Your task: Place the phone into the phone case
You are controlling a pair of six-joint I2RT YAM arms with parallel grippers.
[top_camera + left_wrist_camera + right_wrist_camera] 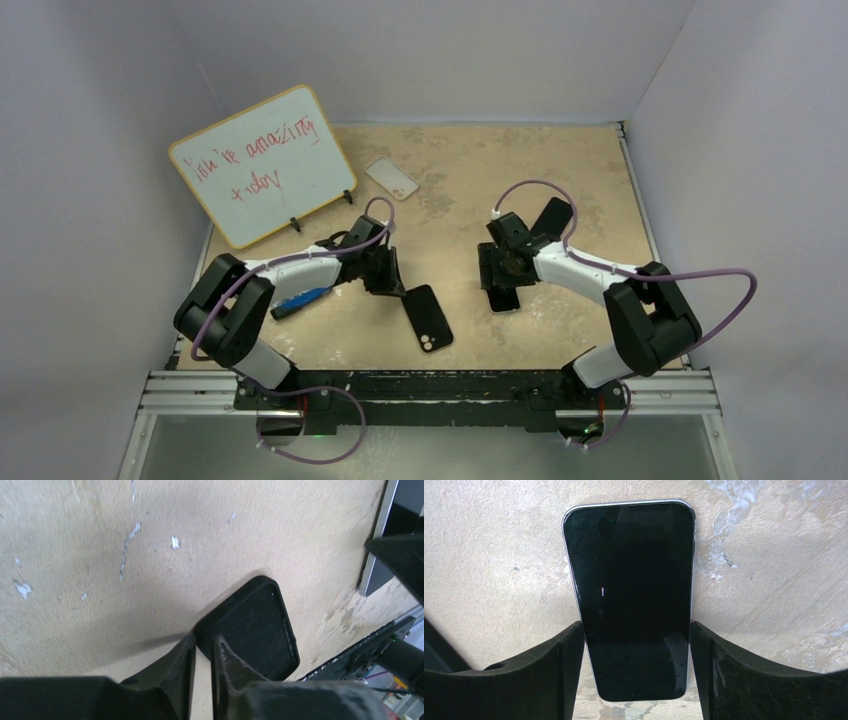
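Note:
The black phone case [428,318] lies near the table's front, left of centre, its camera cut-out toward the front edge. My left gripper [397,290] is at the case's far corner; in the left wrist view the nearly closed fingertips are at the corner of the case [255,625], not gripping it. The phone [503,297], black screen up, lies right of centre. My right gripper [506,268] straddles it. In the right wrist view the gripper [638,630] has both fingers against the long sides of the phone [631,570].
A whiteboard [262,165] with red writing stands at the back left. A clear phone case [391,178] lies behind centre. A blue marker [300,300] lies under the left arm.

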